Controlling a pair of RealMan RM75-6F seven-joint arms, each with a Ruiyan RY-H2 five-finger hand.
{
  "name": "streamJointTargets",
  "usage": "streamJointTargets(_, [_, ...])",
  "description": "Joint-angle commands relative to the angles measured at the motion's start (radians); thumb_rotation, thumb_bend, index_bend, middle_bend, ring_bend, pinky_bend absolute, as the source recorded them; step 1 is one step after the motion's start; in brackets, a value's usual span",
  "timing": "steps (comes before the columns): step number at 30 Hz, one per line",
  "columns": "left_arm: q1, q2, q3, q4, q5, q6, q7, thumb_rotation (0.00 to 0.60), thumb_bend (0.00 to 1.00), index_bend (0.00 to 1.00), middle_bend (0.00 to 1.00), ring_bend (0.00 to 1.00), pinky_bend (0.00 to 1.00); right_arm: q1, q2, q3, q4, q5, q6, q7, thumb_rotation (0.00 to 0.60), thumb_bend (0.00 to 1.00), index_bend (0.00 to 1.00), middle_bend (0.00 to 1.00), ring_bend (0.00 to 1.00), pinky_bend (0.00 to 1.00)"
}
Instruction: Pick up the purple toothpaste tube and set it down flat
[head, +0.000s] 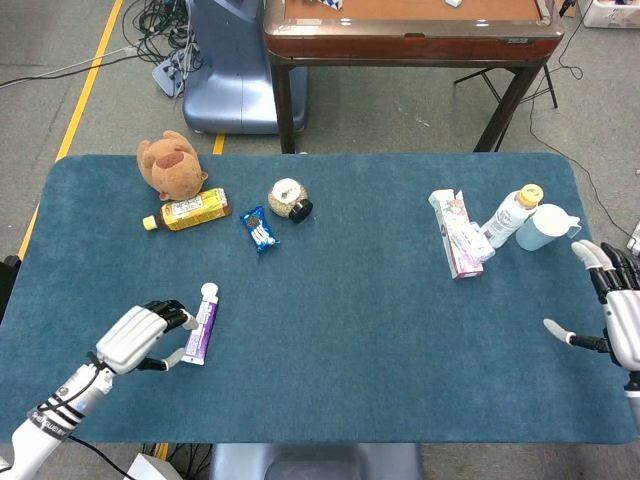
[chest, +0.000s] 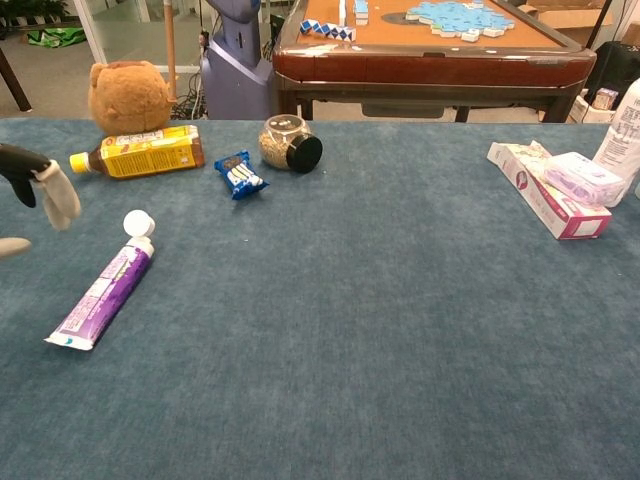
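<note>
The purple toothpaste tube (head: 201, 325) (chest: 103, 291) lies flat on the blue table, its white cap pointing away from me. My left hand (head: 141, 337) hovers just left of the tube, fingers apart and empty; in the chest view only its fingertips (chest: 55, 195) show at the left edge, above the cloth. My right hand (head: 618, 318) stays at the table's right edge, open and holding nothing; the chest view does not show it.
At the back left are a brown plush toy (head: 170, 164), a yellow bottle (head: 187, 211), a blue snack pack (head: 259, 229) and a small jar (head: 289, 200). At the right stand a pink box (head: 456, 234), a white bottle (head: 511, 216) and a pale blue cup (head: 543, 227).
</note>
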Motion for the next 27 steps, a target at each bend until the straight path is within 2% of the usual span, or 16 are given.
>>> streamJointTargets(1, [-0.040,-0.017,0.027,0.032,0.049,-0.033,0.005,0.556,0.34,0.36,0.40,0.22,0.26,-0.002,-0.001,-0.003,-0.002,-0.001,0.002,-0.002,0.600,0.12,0.09,0.10,0.00,0.00])
streamJointTargets(13, [-0.116,-0.083,0.088,0.123,0.146,-0.090,0.153,0.554,0.34,0.33,0.38,0.22,0.24,-0.014,-0.012,-0.021,0.000,-0.001,0.006,0.002,0.600,0.11,0.09,0.10,0.00,0.00])
streamJointTargets(24, [-0.134,-0.157,0.111,0.218,0.151,-0.100,0.283,0.560,0.34,0.31,0.34,0.22,0.24,-0.017,-0.019,-0.027,0.003,0.005,0.001,0.000,0.600,0.11,0.09,0.10,0.00,0.00])
streamJointTargets(27, [-0.136,-0.173,0.117,0.238,0.154,-0.096,0.310,0.581,0.34,0.31,0.34,0.22,0.24,-0.017,-0.021,-0.029,0.003,0.004,0.001,-0.002,0.600,0.11,0.09,0.10,0.00,0.00])
